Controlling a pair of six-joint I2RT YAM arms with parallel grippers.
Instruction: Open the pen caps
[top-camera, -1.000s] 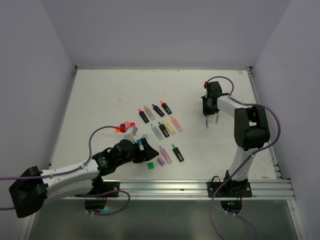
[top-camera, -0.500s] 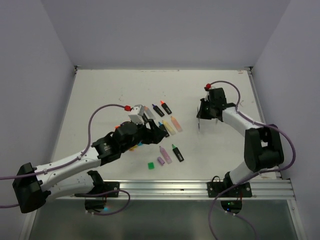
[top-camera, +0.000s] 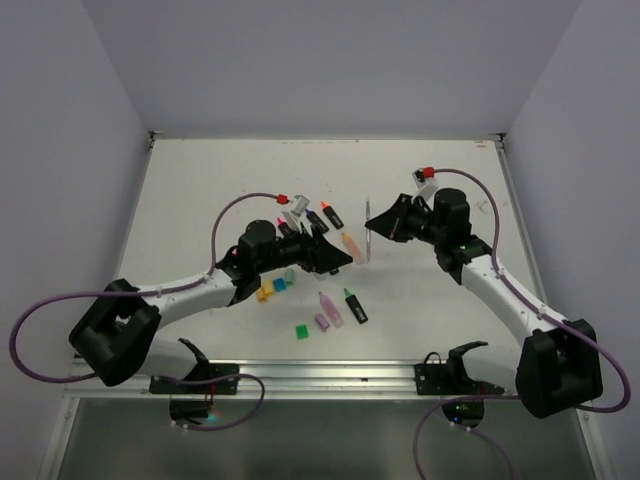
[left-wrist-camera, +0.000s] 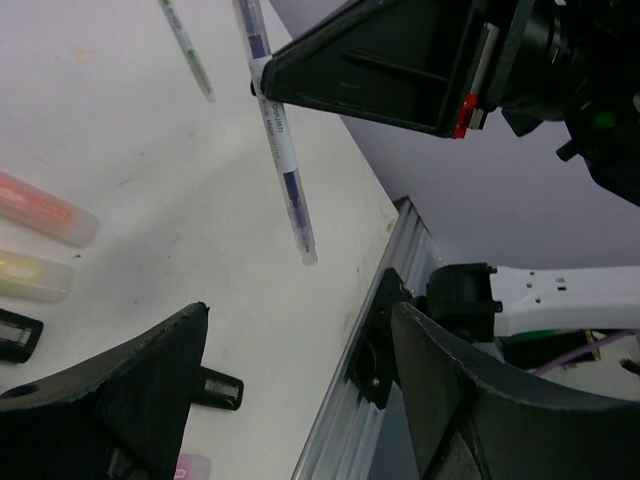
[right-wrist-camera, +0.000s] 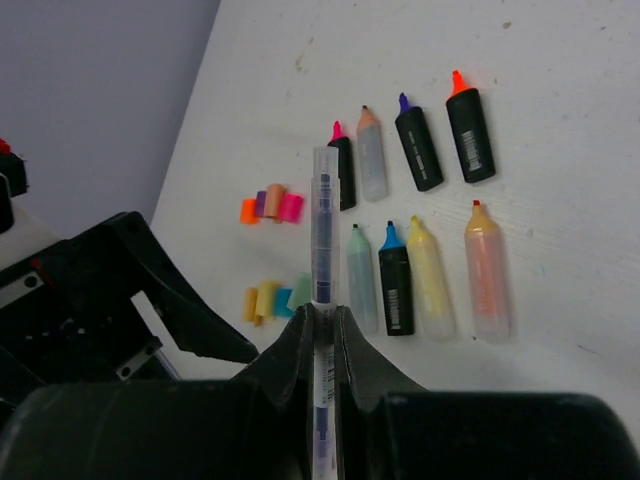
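We see R gripper (right-wrist-camera: 322, 318) clamped on a thin pen (right-wrist-camera: 322, 215), roughly level above table (top-camera: 200, 200). L gripper (left-wrist-camera: 300, 380) is open, empty, near it. Caps (right-wrist-camera: 271, 205) lie in two short rows left of highlighters (right-wrist-camera: 420, 150), long axes parallel. We can't read pen print.

On the white table (top-camera: 190, 190), eight highlighters lie in two rows near the middle, tips toward the far edge. The back row holds a pink-tipped black highlighter (right-wrist-camera: 342, 172), a grey highlighter (right-wrist-camera: 372, 155), a purple-tipped black highlighter (right-wrist-camera: 417, 148) and an orange-tipped black highlighter (right-wrist-camera: 470, 135). The front row holds a pale green highlighter (right-wrist-camera: 362, 265), a blue-tipped black highlighter (right-wrist-camera: 396, 275), a yellow highlighter (right-wrist-camera: 430, 275) and an orange highlighter (right-wrist-camera: 487, 270). A pink highlighter (top-camera: 330, 308) and a green-tipped black highlighter (top-camera: 355, 306) lie nearer the front edge. A thin clear pen (right-wrist-camera: 322, 230) is up off the table.
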